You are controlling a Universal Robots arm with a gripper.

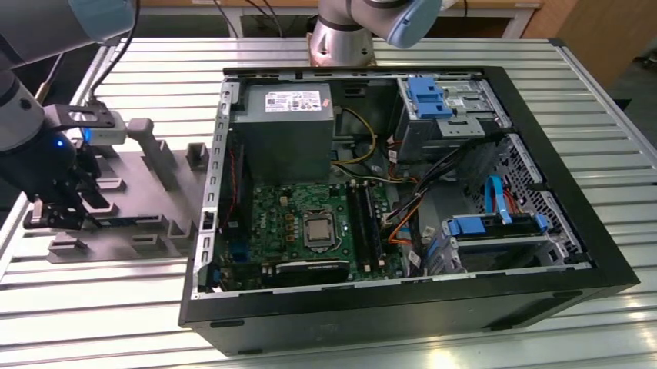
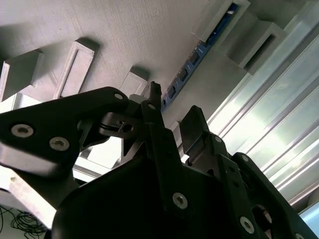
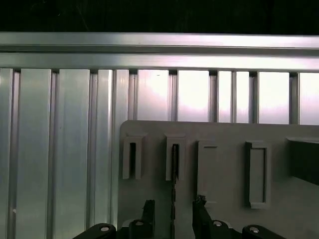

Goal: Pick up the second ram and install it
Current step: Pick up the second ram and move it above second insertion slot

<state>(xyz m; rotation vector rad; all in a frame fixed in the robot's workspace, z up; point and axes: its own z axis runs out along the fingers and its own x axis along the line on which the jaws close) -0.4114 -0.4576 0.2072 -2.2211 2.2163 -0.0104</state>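
Second wrist view: the gripper [image 2: 174, 112] is hovering open (jaws apart) astride the second ram [image 2: 192, 59] in its grey fixture [image 2: 124, 30].

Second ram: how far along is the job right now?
Nothing done yet: the second ram stands on edge in its grey fixture. In hand: the open gripper straddles it, not clamped. Left: lifting it and seating it in the motherboard slots.

Exterior view: high, oblique; computer case [image 1: 411, 231] centre, grey fixture [image 1: 154, 231] frame left. Both wrist views: close over same fixture [image 3: 232, 169] [image 2: 124, 35], past gripper [image 3: 173, 206].
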